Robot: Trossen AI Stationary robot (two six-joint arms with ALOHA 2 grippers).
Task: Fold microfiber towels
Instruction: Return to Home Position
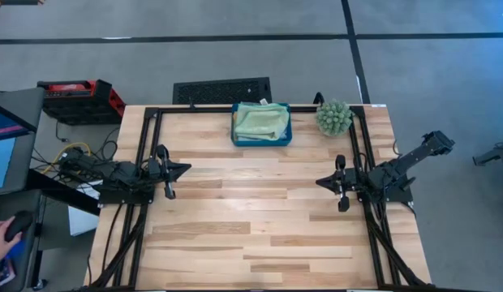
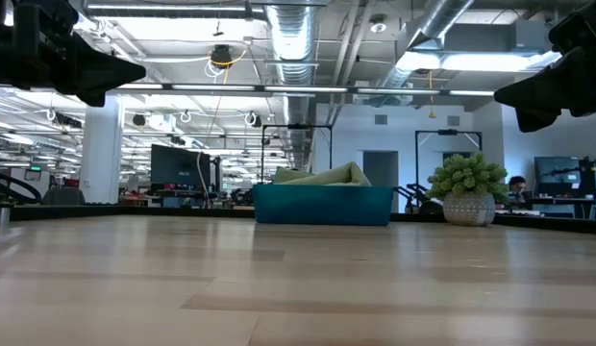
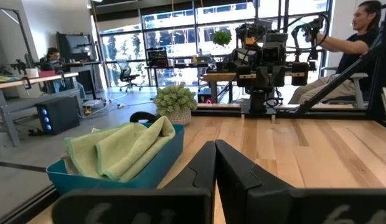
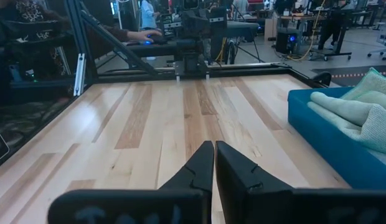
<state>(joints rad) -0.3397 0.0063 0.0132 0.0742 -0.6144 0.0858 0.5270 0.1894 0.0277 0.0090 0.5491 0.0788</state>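
The light green microfiber towel [image 1: 262, 120] lies folded and heaped in the teal bin [image 1: 261, 143], which sits at the top centre of the high view, close against the far edge of the table [image 1: 251, 235]. Whether other towels lie under it cannot be told. Just right of the bin, near the table's upper right corner, stands the spiky green plant [image 1: 333, 117].

The left gripper [image 1: 187, 169] hangs above the boards at the middle left, its fingers pressed narrow together on nothing, tip pointing toward the centre. The right gripper [image 1: 320, 182] faces it from the middle right, likewise closed and empty.

A wide span of bare wood lies between the two tips, and open boards run from there down to the near edge. A black frame rail follows the table's left, right and top edges, just inside each arm's base
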